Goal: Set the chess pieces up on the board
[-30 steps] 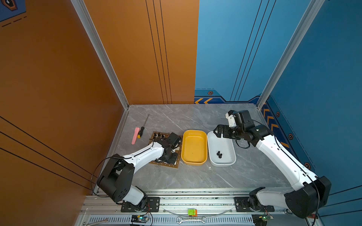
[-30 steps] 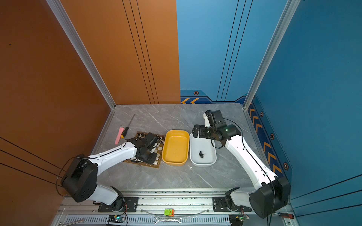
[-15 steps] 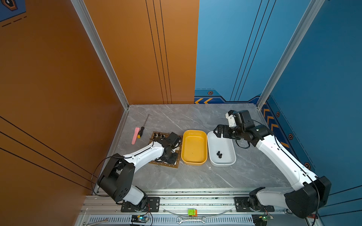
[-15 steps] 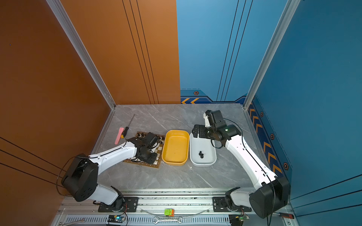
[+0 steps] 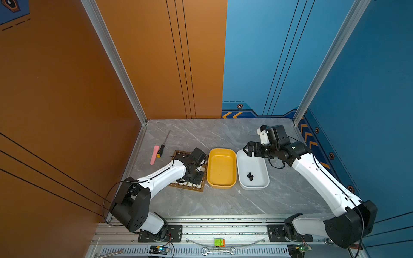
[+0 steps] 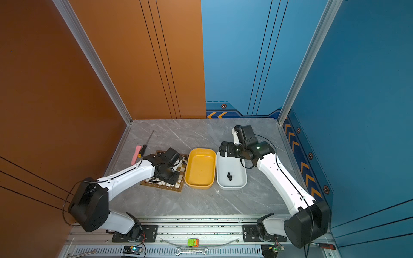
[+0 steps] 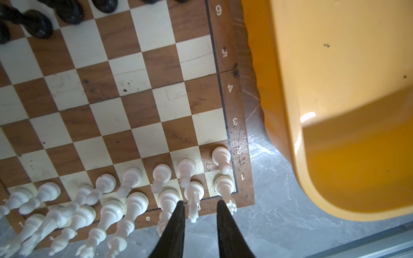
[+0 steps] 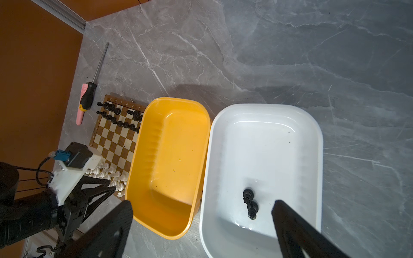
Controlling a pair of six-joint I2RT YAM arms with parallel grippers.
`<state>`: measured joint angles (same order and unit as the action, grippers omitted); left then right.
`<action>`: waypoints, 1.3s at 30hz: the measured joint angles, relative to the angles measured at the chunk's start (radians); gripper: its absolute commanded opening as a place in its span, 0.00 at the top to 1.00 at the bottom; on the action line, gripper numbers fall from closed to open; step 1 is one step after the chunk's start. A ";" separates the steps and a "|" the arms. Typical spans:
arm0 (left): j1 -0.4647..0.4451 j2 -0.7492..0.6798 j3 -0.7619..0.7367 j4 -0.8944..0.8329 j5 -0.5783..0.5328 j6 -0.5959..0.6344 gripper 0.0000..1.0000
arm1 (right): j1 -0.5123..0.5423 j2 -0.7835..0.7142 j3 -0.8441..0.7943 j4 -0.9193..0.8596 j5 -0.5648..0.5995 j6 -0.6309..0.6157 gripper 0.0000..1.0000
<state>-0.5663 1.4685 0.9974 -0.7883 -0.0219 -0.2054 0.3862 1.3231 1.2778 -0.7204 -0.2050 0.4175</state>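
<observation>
Risk sits mostly at the L gripper (image 7: 200,204): its jaws stand part open, a slim gap each side, tips straddling the white knight (image 7: 194,192) on the board's (image 7: 138,93) row 1, gripping nothing as far as the wrist view shows. Knight is upright on its square, bishop (image 7: 168,197) and rook (image 7: 223,185) just beside. Pull out at a slant or w/ any twist and you'll clip the knight's head; white pcs (image 7: 134,178) are packed tight in two rows, so one tip-over could domino. Go straight up.

R gripper (image 8: 202,203) hangs over the white tub (image 8: 318,143), jaws wide open, holding nothing. Two black pcs (image 8: 250,204) sit in it, touching each other; can't tell if they're flat or tilted. Close on that pair and you may pinch both, or squirt one across the slick floor; come in too near the wall and a finger shoves the tub. Take the outer one alone.

The black rows (image 8: 118,120) are on the board's far side, white looks full, yellow tub (image 8: 154,138) holds no pcs, so I'd judge the job nearly done. Last hazard: the open squares lie past the yellow tub, and the L arm (image 5: 165,174) covers much of the board in both top views. Bring R across before L clears and the arms could meet, or a low carry could catch a tub rim
</observation>
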 measured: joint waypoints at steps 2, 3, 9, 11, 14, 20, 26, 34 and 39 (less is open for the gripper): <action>0.006 -0.017 0.029 -0.021 0.000 0.000 0.68 | 0.000 0.010 0.013 -0.001 0.000 0.000 0.00; 0.011 -0.026 0.051 -0.027 -0.001 0.000 0.68 | 0.000 0.016 0.021 -0.001 0.000 -0.002 0.00; 0.057 -0.024 0.222 -0.039 -0.018 -0.013 0.66 | 0.000 0.063 0.070 -0.003 0.013 -0.003 0.00; 0.064 0.006 0.291 -0.041 -0.031 -0.028 0.65 | 0.000 0.079 0.081 -0.005 0.030 -0.003 0.00; 0.066 0.076 0.380 -0.028 -0.042 -0.055 0.65 | 0.000 0.099 0.084 -0.027 0.069 -0.003 0.00; 0.051 0.220 0.472 0.012 -0.041 -0.099 0.65 | -0.008 0.108 0.071 -0.084 0.139 0.001 0.20; 0.042 0.312 0.539 0.017 -0.029 -0.123 0.65 | -0.027 0.108 -0.020 -0.113 0.153 0.016 0.39; 0.042 0.456 0.661 0.016 0.023 -0.125 0.65 | -0.026 0.099 -0.061 -0.127 0.153 0.051 0.32; 0.038 0.556 0.757 0.002 0.066 -0.113 0.66 | -0.027 0.081 -0.060 -0.137 0.158 0.056 0.29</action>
<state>-0.5285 2.0243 1.7546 -0.7864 0.0444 -0.3183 0.3595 1.4040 1.2179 -0.8574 -0.0475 0.4736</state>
